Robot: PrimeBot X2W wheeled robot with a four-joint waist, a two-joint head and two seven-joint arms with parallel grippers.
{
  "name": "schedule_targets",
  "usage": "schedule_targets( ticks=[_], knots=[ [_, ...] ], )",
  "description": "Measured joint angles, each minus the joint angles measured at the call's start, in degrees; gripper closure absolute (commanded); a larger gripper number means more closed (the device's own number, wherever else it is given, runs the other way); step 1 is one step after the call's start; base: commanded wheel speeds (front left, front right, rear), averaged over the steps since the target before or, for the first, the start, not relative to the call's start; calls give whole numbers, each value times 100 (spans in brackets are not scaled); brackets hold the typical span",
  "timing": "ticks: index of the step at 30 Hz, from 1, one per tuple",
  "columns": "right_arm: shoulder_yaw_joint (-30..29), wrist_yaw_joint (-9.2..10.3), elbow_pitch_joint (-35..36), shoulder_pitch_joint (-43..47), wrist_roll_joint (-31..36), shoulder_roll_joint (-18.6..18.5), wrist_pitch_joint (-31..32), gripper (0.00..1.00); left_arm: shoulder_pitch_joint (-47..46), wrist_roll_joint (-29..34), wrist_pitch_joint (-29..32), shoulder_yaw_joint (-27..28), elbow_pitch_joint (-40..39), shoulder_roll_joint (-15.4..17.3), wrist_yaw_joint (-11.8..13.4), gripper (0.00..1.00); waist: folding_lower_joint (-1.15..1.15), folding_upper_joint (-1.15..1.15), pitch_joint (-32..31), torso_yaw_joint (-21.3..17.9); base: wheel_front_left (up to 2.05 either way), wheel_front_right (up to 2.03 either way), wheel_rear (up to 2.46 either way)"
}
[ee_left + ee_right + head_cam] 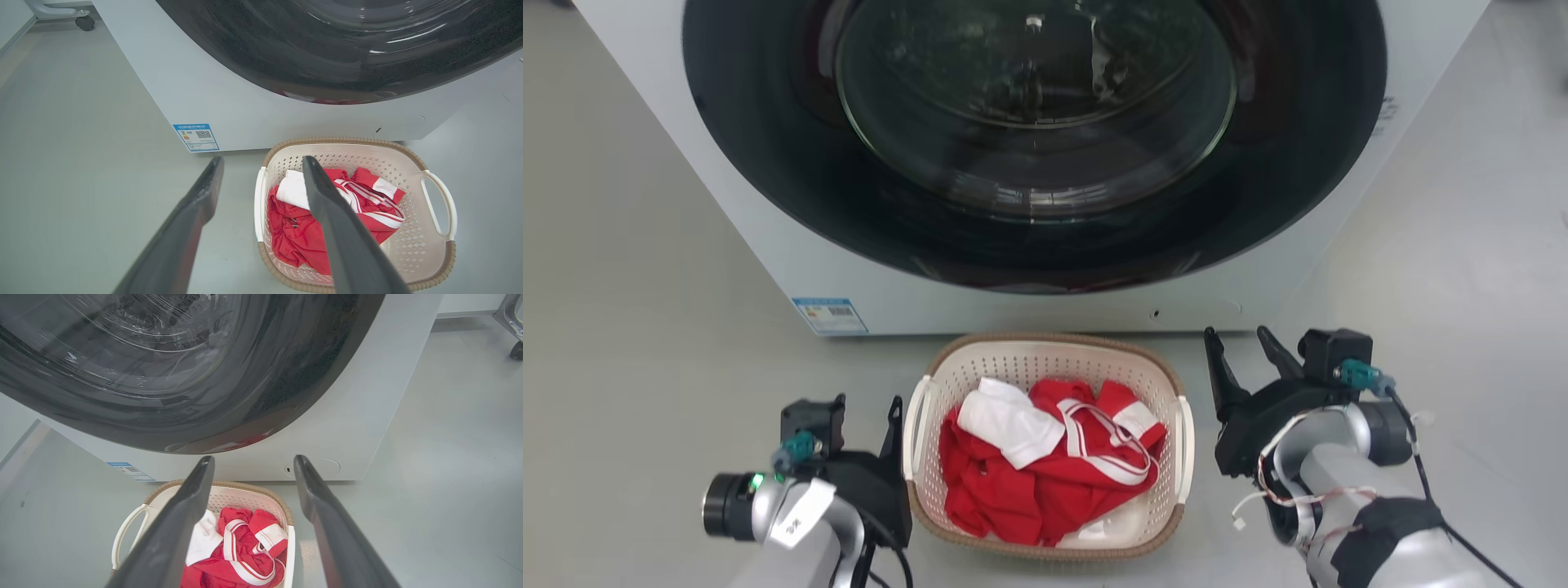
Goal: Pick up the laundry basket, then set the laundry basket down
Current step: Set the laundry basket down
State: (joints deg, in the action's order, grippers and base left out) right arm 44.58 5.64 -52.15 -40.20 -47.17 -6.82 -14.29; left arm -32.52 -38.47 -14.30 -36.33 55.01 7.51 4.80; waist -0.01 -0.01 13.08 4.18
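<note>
The laundry basket, cream perforated plastic with a brown woven rim, stands on the grey floor right in front of the washing machine and holds red and white clothes. My left gripper is open just left of the basket's left white handle. In the left wrist view the open left gripper straddles that handle, with the basket beyond. My right gripper is open beside the right handle, a little apart. The right wrist view shows the right gripper open beside the basket.
The white washing machine with its big dark round door rises directly behind the basket. A blue label sits at its lower left corner. Grey floor spreads on both sides. Castors show at far corners.
</note>
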Motion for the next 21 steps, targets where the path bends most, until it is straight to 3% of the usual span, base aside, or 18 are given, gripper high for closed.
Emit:
schedule_targets(
  ticks=[9,21],
  knots=[
    [-468,98,1018,931,415,-94,0,0,1043,274,0,470,-1110,226,181,0,0,0,-574,-46,0,0,0],
    [-1118,151,2417,2219,1113,-298,0,0,2286,792,-1,1173,-2573,391,233,0,0,0,-993,-120,0,0,0]
  ],
)
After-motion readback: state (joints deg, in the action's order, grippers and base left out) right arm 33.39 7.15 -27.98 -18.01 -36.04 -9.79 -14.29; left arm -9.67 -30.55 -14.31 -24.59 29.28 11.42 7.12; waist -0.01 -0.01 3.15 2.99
